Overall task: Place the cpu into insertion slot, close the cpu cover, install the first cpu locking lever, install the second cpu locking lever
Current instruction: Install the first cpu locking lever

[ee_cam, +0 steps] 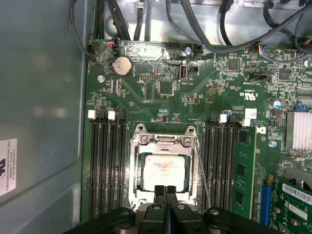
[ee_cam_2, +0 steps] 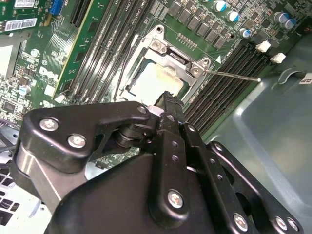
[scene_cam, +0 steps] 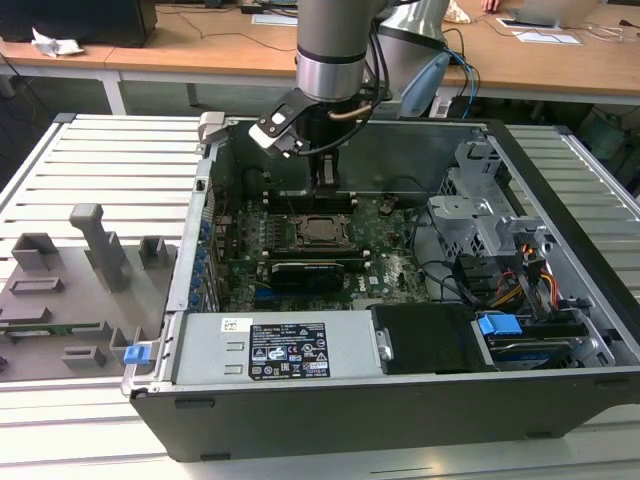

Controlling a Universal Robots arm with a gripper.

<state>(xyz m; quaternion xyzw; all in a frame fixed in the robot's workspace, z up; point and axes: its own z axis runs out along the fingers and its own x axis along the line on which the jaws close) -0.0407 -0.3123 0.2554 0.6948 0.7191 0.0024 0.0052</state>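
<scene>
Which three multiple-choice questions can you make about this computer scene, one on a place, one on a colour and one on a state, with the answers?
1. Where does the cpu lie?
A. On the circuit board, between two banks of memory slots
B. On a wooden desk
C. Held up in the air above the board

2. What colour is the circuit board?
A. Red
B. White
C. Green

3. How is the cpu cover placed?
A. Standing upright
B. Lying flat around the cpu
C. Taken off and put aside

Answers:
1 A: the first wrist view shows the chip on the board with slots on both sides.
2 C: the board is green in both wrist views.
3 B: the chip's top shows through the frame's cut-out.
</scene>
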